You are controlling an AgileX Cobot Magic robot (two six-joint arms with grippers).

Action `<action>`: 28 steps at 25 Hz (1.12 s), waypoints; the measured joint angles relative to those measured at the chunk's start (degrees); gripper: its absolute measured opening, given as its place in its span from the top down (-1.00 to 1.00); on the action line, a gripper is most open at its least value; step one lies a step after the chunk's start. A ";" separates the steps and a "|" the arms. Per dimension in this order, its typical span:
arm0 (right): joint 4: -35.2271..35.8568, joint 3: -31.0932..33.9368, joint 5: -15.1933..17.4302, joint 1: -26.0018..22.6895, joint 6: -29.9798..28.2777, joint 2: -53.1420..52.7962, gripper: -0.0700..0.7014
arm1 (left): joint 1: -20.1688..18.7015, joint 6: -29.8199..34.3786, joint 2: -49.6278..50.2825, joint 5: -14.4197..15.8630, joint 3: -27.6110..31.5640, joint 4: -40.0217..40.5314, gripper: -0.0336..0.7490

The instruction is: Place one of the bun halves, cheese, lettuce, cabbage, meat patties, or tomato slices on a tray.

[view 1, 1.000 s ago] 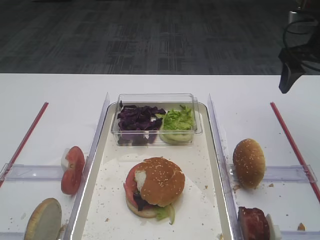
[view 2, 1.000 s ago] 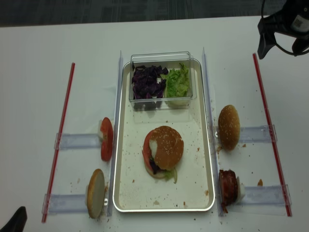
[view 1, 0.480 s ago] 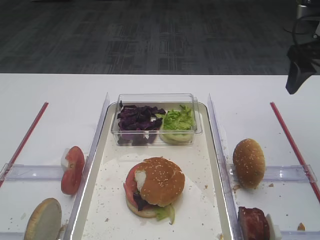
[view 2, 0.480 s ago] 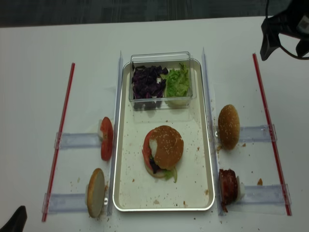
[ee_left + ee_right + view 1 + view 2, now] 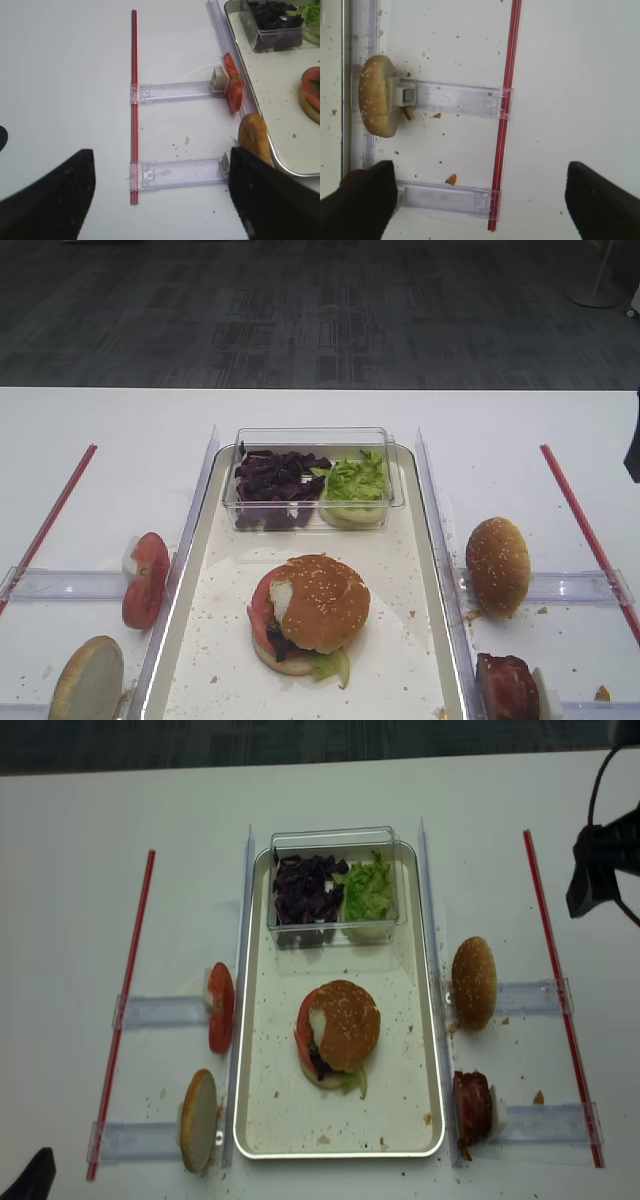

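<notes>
The patched sesame bun top (image 5: 322, 602) (image 5: 345, 1023) caps a stack on the tray (image 5: 395, 570) (image 5: 400, 1070), with a tomato slice (image 5: 260, 605) showing beneath it. Cabbage (image 5: 275, 478) and lettuce (image 5: 355, 480) fill a clear box at the tray's far end. Another tomato slice (image 5: 147, 578) (image 5: 232, 82) leans on a left holder, and a meat patty (image 5: 507, 687) on a right one. Cheese is hidden. My right gripper (image 5: 480, 200) (image 5: 585, 890) hangs open and empty over the right red strip. My left gripper (image 5: 160, 200) is open and empty near the table's left front.
A plain sesame bun (image 5: 497, 565) (image 5: 376, 95) stands on edge right of the tray. A flat pale bun disc (image 5: 88, 680) (image 5: 254, 137) stands at the left front. Red strips (image 5: 580, 525) (image 5: 133, 105) and clear plastic holders (image 5: 455, 97) flank the tray.
My right gripper has moved right and toward the near side, almost leaving the exterior high view. The food and the left arm have not moved.
</notes>
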 joint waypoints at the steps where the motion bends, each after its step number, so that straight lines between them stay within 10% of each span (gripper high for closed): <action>1: 0.00 2.22 -0.80 0.00 -0.26 -2.06 -0.97 | 0.00 0.00 0.00 0.00 0.00 0.00 -0.39; 10: 0.27 18.52 -5.25 0.00 -1.28 -23.53 -0.97 | 0.00 0.00 0.00 0.00 0.00 0.00 -0.39; 28: 0.03 34.69 -3.13 0.00 -1.28 -61.00 -0.97 | 0.00 0.00 0.00 0.00 0.00 0.00 -0.39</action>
